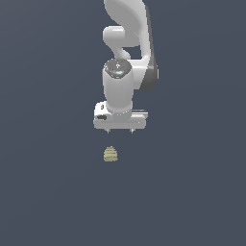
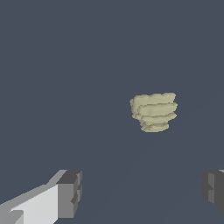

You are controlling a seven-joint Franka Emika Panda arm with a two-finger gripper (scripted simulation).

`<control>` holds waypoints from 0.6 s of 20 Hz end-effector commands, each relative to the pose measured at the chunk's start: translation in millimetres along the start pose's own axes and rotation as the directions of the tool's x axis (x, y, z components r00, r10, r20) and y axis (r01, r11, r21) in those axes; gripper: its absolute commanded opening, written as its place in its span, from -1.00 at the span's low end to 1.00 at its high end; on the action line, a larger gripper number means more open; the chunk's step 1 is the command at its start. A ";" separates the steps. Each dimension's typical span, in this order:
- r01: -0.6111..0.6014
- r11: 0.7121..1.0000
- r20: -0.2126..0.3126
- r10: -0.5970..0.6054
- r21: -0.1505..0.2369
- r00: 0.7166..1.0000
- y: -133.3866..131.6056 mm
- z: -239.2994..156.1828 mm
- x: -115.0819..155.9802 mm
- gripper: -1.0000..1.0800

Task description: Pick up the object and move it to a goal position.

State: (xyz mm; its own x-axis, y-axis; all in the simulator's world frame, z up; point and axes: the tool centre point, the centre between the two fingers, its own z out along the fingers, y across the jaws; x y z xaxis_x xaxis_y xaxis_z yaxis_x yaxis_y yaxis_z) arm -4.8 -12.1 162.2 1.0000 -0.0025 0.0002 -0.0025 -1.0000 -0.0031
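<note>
While the arm hangs over the dark floor, this is what both views show:

Arm: white Franka Panda robot arm (image 1: 126, 53), coming down from the top of the exterior view, wrist pointing straight down.

Gripper: white two-finger gripper with grey pads (image 1: 119, 129), hovering in the air. In the exterior view only two short finger stubs poke out under the wide white hand.

Fingers: spread wide apart. In the wrist view one grey fingertip (image 2: 70, 192) shows at one side of the frame and the other grey fingertip (image 2: 213, 190) at the opposite edge, with lots of bare floor between them. Nothing is pinched.

Object: tiny pale yellow-olive ridged dome-shaped lump (image 1: 110, 154), sitting on its own on the floor. In the exterior view it's just below the gripper and a bit toward the exterior view's left, roughly under the stub on that side. In the wrist view the same lump (image 2: 154, 112) shows its stacked ridges clearly and sits clear of both fingertips, not between them.

Contact: none, lump and gripper are apart.

Surface: plain dark blue-grey floor (image 1: 192, 192), same flat colour everywhere, so I can't tell how high the gripper really is above it.
</note>
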 end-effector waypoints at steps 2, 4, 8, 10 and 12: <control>0.000 1.000 -0.001 0.000 0.000 1.000 0.1 -0.5 0.3 0.92; 0.003 1.000 -0.010 -0.003 -0.004 1.000 1.2 -4.6 2.2 0.92; 0.019 1.000 -0.041 -0.020 -0.016 0.999 4.7 -20.0 9.2 0.92; 0.026 0.999 -0.047 -0.027 -0.019 0.999 5.3 -23.4 10.4 0.92; 0.028 0.999 -0.047 -0.029 -0.020 0.998 5.3 -23.8 10.3 0.92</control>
State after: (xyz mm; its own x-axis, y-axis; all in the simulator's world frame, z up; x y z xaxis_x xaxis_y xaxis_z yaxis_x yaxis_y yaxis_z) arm 5.3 -17.3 185.2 0.9987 0.0233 0.0463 0.0226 -0.9996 0.0154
